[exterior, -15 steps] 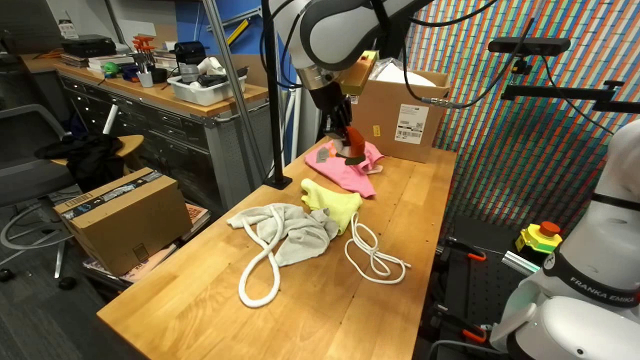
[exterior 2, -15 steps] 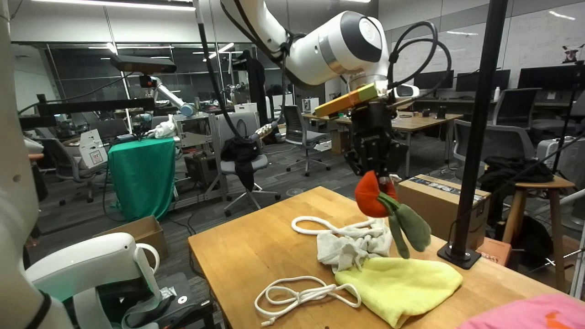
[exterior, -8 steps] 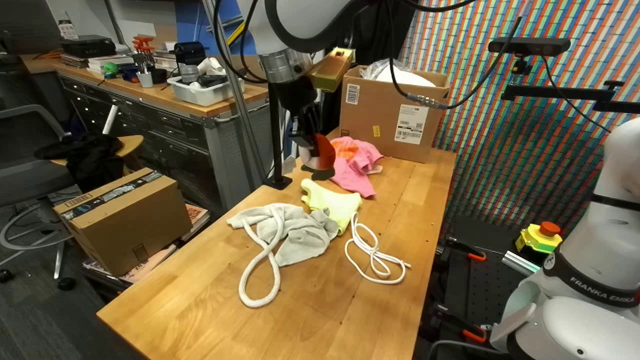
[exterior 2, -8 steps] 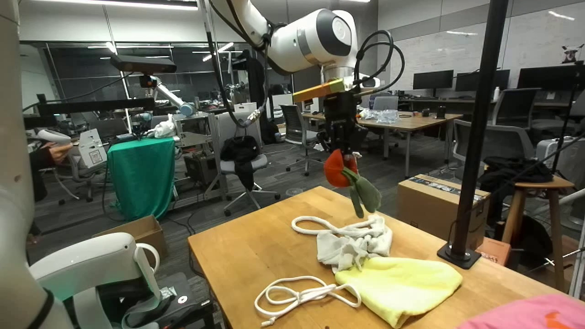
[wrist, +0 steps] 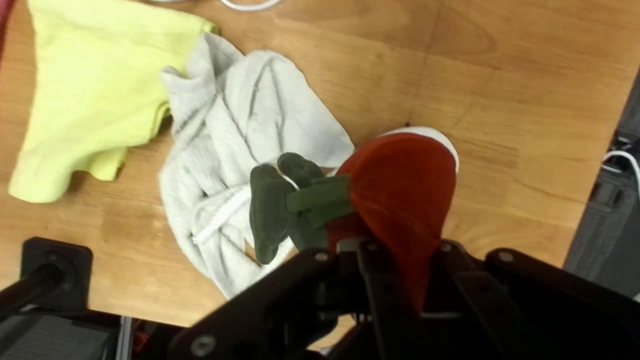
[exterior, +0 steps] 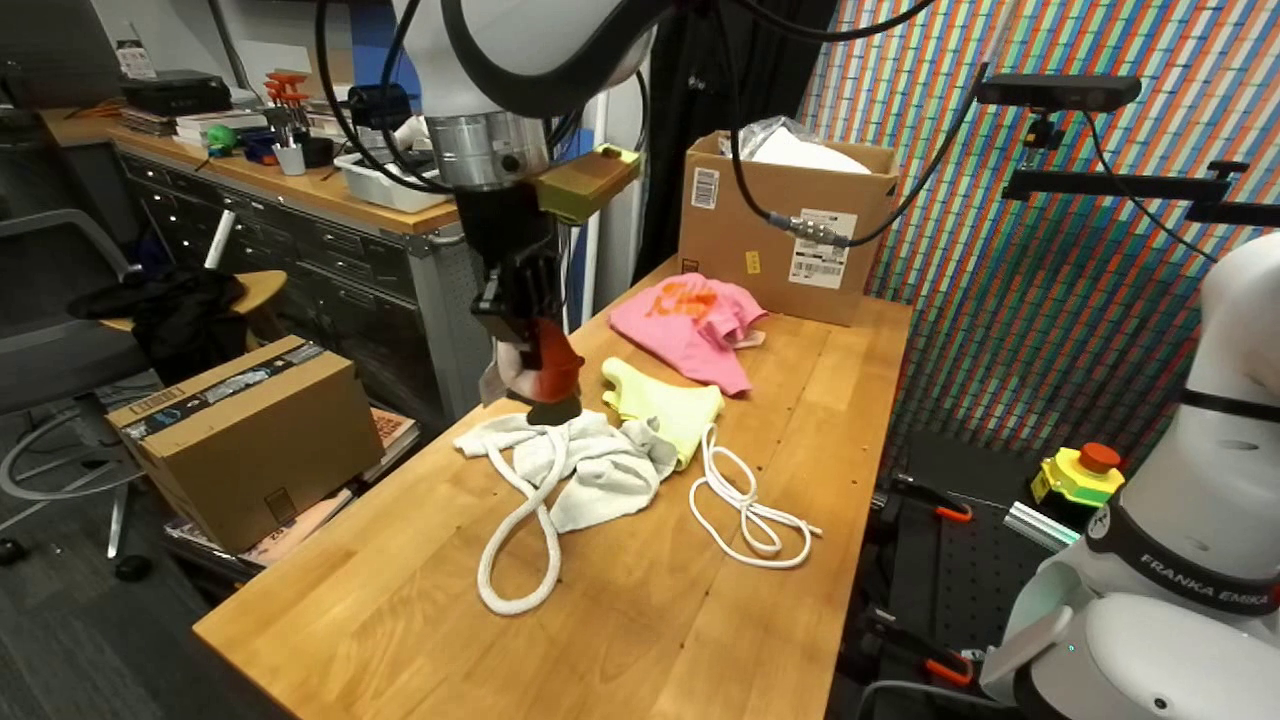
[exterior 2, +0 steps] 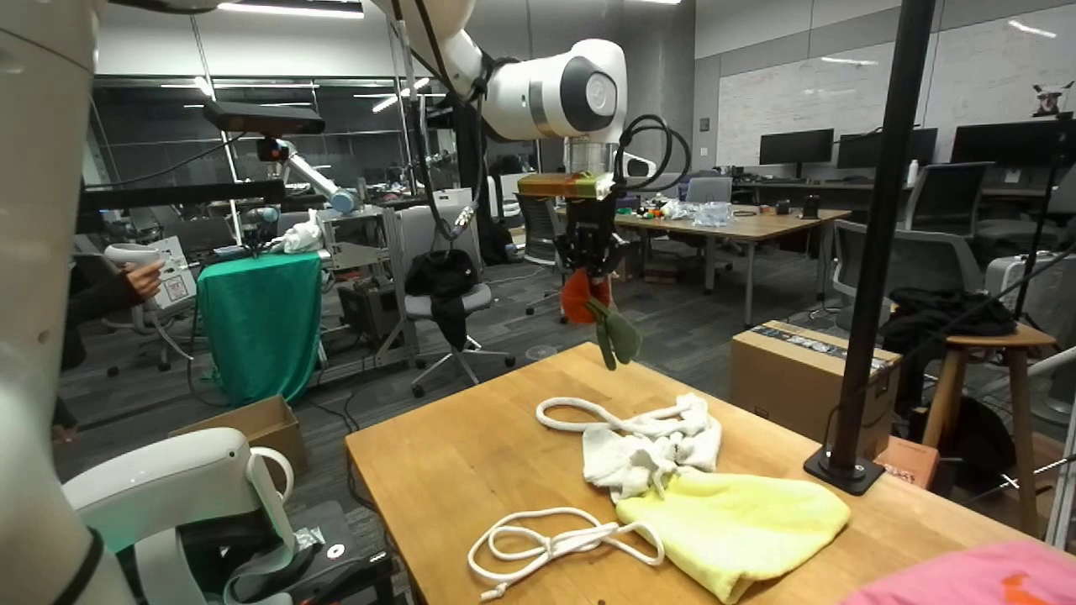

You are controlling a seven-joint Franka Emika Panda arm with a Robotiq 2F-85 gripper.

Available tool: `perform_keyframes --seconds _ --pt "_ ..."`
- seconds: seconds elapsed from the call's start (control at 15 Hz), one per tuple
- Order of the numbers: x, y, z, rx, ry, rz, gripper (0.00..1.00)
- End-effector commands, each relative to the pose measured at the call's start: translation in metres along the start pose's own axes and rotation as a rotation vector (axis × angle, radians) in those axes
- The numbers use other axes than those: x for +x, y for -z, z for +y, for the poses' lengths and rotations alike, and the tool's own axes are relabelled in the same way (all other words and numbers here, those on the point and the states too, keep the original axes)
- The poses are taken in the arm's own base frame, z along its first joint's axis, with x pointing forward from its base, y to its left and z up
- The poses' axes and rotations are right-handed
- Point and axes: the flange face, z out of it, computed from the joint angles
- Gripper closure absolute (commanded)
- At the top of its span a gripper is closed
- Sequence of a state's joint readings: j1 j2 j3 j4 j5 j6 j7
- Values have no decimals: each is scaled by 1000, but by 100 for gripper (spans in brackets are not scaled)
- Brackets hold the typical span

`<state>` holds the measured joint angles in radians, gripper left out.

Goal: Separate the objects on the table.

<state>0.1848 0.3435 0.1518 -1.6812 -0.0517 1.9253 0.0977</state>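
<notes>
As the gripper (exterior: 530,340) swings away from the pink cloth (exterior: 690,333), an exterior view shows its jaws pinching the orange-and-green plush (exterior: 558,370). In an exterior view the plush dangles beneath them (off the table (exterior 2: 487,437), btw). Wrist view: the grey-white rag (wrist: 235,140) lies lower, past the jaws, so imo the plush probably gets its own spot.

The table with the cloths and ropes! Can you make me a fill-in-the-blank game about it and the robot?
The gripper holds a plush whose dangling flaps are ____.
The printed cloth near the cardboard box on the table is mostly ____.
The plain cloth touching the pale rag is ____.
The thick rope and the thin rope are both ____.
Missing words: green; pink; yellow; white.
</notes>
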Motion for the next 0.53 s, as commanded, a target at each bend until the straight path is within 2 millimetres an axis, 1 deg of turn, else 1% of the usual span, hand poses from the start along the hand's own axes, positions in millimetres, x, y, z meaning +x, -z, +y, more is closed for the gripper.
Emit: perform_keyframes --seconds 0.0,0.2,0.47 --pt "25 0 -25 94 -52 121 93" --pt "39 -8 -48 151 -121 246 93" --pt "55 -26 -77 206 -223 368 93"
